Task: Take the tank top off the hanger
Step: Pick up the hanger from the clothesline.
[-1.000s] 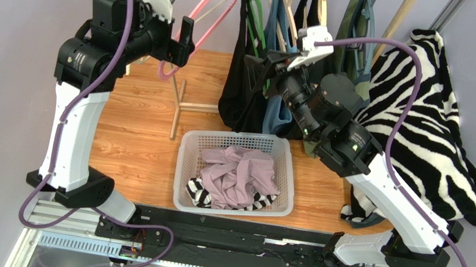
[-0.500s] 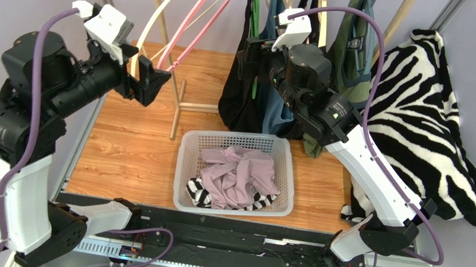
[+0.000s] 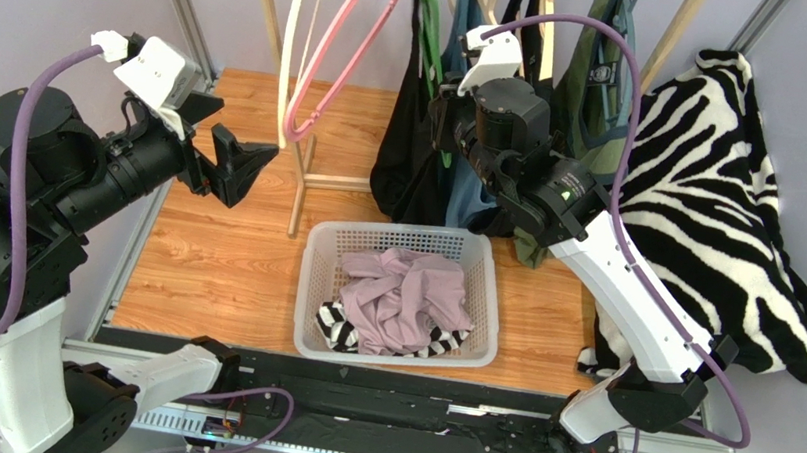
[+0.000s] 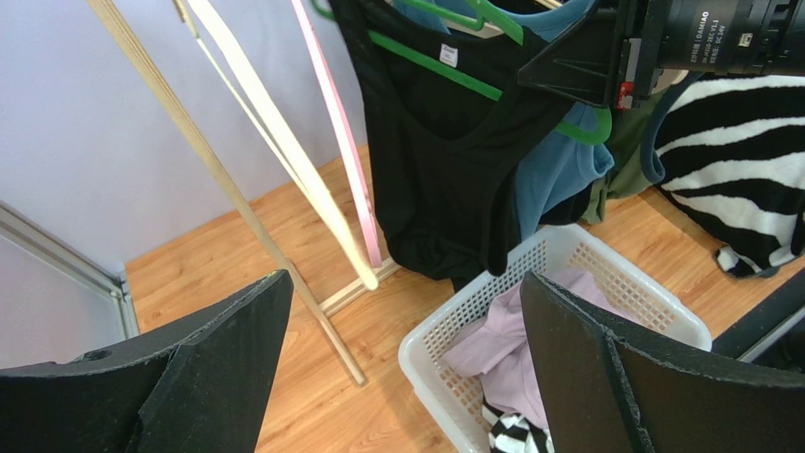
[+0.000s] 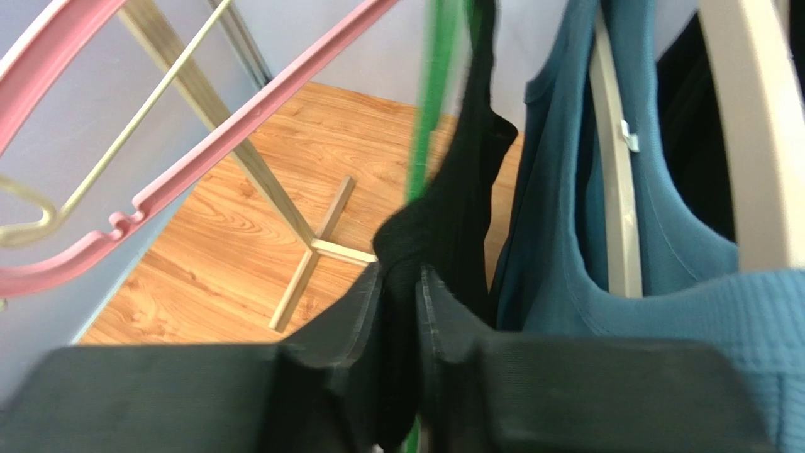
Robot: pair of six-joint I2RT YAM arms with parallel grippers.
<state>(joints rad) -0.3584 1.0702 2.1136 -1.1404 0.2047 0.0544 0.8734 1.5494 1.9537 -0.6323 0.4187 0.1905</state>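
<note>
The left gripper (image 4: 404, 281) hangs left of the basket (image 3: 323, 286) and above it, fingers spread wide and holding nothing. Behind the basket's left corner, a pink hanger (image 3: 340, 40) dangles bare. Above the basket's far rim, the black tank top (image 4: 444, 160) is still on its green hanger (image 4: 444, 71), with its hem near that rim. The right gripper (image 5: 399, 293) sits high over the same rim, fingers pinched on the top's black fabric near the strap. It seems to be catching the hanger as well. A teal top (image 5: 605, 236) hangs just right of the grip. Clothes (image 3: 401, 297) already lie in the basket, so I judge earlier pieces done. This one is gripped but not yet pulled free.
</note>
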